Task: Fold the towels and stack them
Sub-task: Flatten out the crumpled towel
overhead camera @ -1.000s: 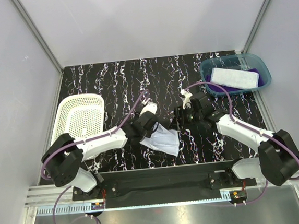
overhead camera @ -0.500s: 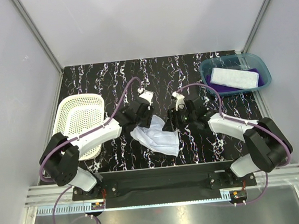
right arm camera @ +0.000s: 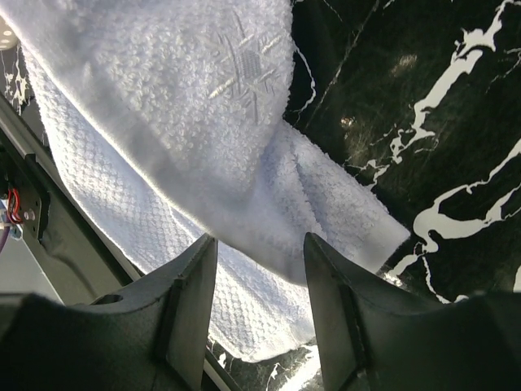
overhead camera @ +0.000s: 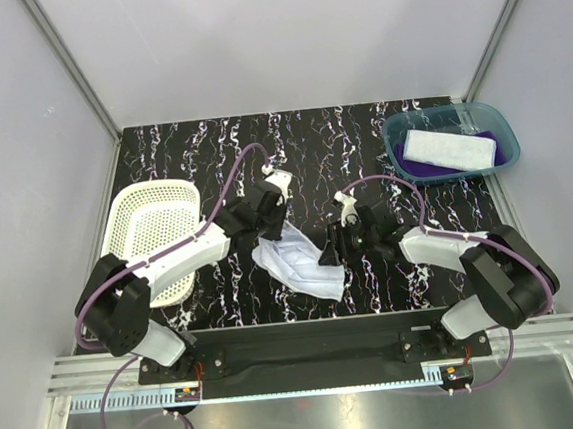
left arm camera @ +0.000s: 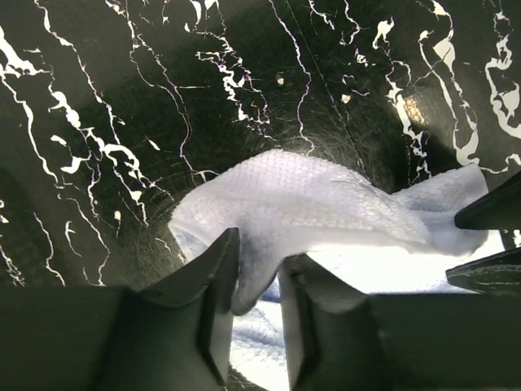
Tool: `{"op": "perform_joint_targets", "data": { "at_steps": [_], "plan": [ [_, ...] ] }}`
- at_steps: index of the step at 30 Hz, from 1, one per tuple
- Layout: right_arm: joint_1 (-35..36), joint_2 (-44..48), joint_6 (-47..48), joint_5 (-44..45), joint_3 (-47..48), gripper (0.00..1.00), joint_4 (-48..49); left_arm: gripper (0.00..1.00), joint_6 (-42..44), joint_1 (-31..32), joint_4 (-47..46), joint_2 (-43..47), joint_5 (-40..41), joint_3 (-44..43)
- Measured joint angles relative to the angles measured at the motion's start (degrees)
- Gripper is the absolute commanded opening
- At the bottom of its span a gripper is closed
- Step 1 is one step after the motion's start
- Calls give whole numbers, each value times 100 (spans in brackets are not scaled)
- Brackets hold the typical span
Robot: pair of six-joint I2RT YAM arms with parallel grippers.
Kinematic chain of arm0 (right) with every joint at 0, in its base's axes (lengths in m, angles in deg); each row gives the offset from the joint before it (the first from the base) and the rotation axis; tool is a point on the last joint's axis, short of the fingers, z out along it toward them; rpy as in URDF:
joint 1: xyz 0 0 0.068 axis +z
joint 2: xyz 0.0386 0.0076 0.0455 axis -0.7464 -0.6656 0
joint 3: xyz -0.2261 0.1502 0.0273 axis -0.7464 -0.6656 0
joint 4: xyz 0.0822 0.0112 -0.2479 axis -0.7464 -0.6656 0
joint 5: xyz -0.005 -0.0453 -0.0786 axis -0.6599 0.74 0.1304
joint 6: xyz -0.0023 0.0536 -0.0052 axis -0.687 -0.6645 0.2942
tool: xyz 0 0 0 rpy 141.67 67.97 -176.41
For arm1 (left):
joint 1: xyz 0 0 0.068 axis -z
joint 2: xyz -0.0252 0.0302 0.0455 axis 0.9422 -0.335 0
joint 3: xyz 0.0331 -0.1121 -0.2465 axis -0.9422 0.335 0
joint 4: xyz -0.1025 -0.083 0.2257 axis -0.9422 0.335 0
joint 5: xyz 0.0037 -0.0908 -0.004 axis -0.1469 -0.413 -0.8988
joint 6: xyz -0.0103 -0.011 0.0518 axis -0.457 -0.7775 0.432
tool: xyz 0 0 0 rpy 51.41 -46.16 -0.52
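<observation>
Overhead view: light blue towel (overhead camera: 306,268) lies crumpled on the black marbled table (overhead camera: 200,147), just below frame centre.

- Left gripper (left arm camera: 259,248) sits at the towel's upper-left edge, fingers drawn in on a raised fold that fills the narrow gap between them.
- Right gripper (right arm camera: 260,240) is at the towel's right edge, jaws apart and astride the hem; I cannot tell whether it has contact.
- Upper right: teal bin (overhead camera: 448,108) holds a folded pale towel (overhead camera: 448,148) on top of a purple towel (overhead camera: 503,153).
- Left: white basket (overhead camera: 157,226).

purple towel (overhead camera: 503,153) mostly under pale towel (overhead camera: 448,148), light blue towel (right arm camera: 163,98) partly hidden by left gripper
</observation>
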Motion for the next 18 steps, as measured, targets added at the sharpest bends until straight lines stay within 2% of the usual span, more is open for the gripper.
{"op": "perform_joint_targets", "data": {
  "at_steps": [2, 3, 5, 18],
  "plan": [
    [0, 42, -33, 2, -52, 53, -2, 20, 26, -28, 2, 0, -24, -4],
    [0, 83, -48, 11, -81, 52, -4, 9, 42, -42, 2, 0, -31, -7],
    [0, 155, -70, 57, -111, 52, -2, 1, 37, -68, 7, 0, -50, -7],
    [0, 177, -59, 254, -109, 52, -26, 0, 46, -494, 190, 0, -334, -216]
  ]
}}
